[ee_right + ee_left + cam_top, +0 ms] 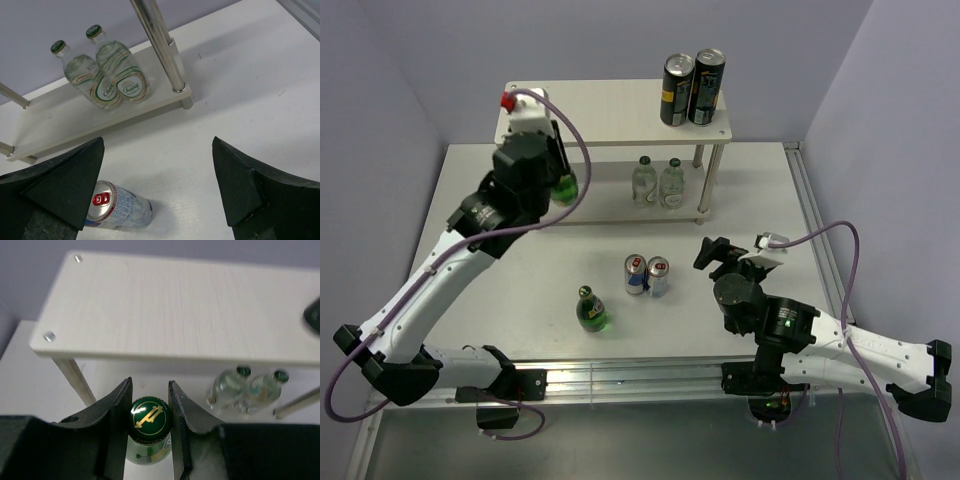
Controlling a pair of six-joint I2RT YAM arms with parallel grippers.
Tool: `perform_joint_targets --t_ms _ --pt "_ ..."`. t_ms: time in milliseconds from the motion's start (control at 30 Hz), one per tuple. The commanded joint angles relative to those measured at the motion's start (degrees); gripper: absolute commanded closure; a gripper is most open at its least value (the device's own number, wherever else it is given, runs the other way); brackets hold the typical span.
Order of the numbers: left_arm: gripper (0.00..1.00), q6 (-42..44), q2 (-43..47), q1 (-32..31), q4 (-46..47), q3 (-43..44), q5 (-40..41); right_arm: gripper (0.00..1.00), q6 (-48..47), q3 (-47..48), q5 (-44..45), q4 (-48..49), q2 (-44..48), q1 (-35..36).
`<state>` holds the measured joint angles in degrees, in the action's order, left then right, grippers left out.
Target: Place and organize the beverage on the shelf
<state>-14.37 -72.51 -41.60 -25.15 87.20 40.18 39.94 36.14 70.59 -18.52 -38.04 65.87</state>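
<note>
The shelf (610, 112) stands at the back of the table. Two clear green-capped bottles (658, 183) stand on its lower board, also in the left wrist view (245, 390) and the right wrist view (102, 75). My left gripper (563, 180) is shut on the cap of a green glass bottle (148, 421), held up in the air in front of the shelf's left end. A second green bottle (591, 310) and two silver-blue-red cans (647, 275) stand on the table. My right gripper (712, 252) is open and empty, right of the cans; one can (117, 207) shows by its left finger.
Two tall dark cans (692, 88) stand on the right end of the shelf's top board. A shelf leg (160, 45) rises near the clear bottles. Purple walls close the table at the back and sides. A metal rail runs along the near edge (620, 375).
</note>
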Motion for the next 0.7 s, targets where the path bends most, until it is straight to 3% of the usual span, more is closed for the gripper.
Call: perform_joint_targets --t_ms 0,100,467,667 --pt "1.00 4.52 -0.26 1.88 6.34 11.22 -0.81 0.05 0.66 -0.28 2.71 0.24 0.78 0.32" --pt "1.00 5.58 -1.93 2.67 6.42 18.25 -2.04 0.05 1.28 -0.28 2.98 -0.28 1.04 0.32" --pt "1.00 9.10 -7.55 7.93 12.40 24.42 -3.80 0.06 2.24 -0.72 3.07 -1.87 2.88 0.32" --pt "1.00 10.85 -12.99 9.70 13.02 32.67 -5.29 0.06 3.56 -1.60 2.89 -2.48 3.50 0.32"
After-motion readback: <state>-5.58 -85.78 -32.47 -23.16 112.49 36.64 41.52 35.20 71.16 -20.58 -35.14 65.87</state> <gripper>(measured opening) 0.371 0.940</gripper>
